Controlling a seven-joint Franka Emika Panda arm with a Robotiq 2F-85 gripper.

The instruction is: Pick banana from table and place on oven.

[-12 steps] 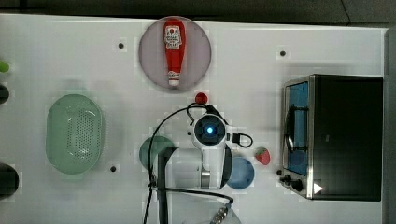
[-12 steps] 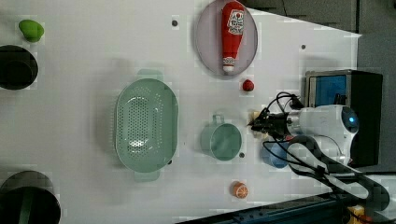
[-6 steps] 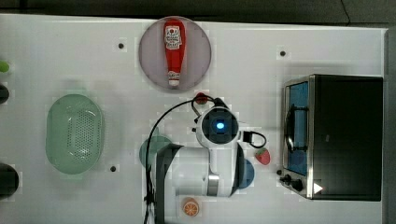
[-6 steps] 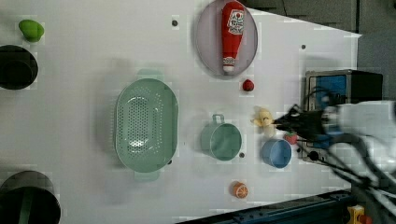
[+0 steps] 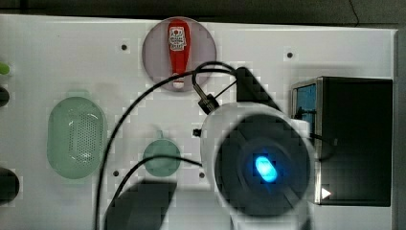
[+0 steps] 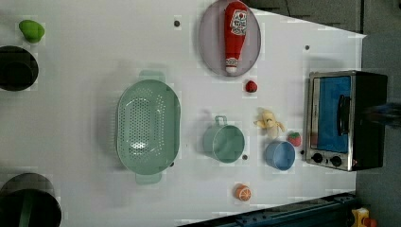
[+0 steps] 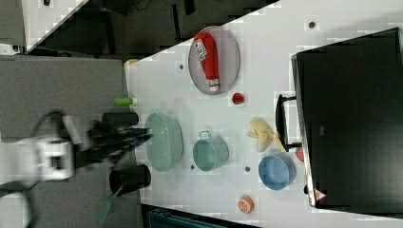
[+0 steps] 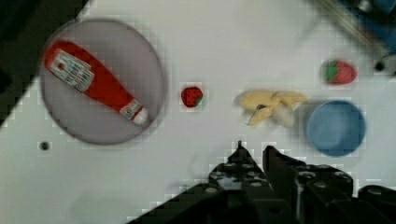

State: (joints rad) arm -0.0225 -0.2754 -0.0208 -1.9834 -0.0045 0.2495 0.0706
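So far nothing of the task is done: your banana (image 6: 268, 123) lies on the white counter (image 6: 85, 198), not on the oven (image 6: 369, 118). In the left view it sits just off the oven's glass door, above the small blue bowl (image 6: 279, 155) and near a strawberry (image 6: 294, 138) that lies against the oven front. A second red berry (image 6: 251, 86) lies further up, below the grey plate (image 6: 213, 56) carrying the ketchup bottle (image 6: 235, 33). In the right view the banana (image 7: 261, 133) lies just beside the oven's door handle.

Your end effector (image 8: 254, 154) is off the counter, well above the fruit. In the wrist view its two dark fingertips stand close together with only a narrow gap between them, and nothing is caught in that gap. The banana (image 8: 271, 106) lies on the counter beyond the tips, between the red berry and the blue bowl, clear of the fingers.

What is left for you is the whole job, as I judge it: spread the fingers, bring them down over the banana, close on it, lift, carry it across and set it on the oven's flat black top (image 5: 356, 139). Mind the bowl and the strawberry on the way down; both crowd the banana, and the oven handle is close on its far side. The green colander (image 6: 148, 126), the green cup (image 6: 224, 142) and the orange slice (image 6: 243, 192) lie away from that path.
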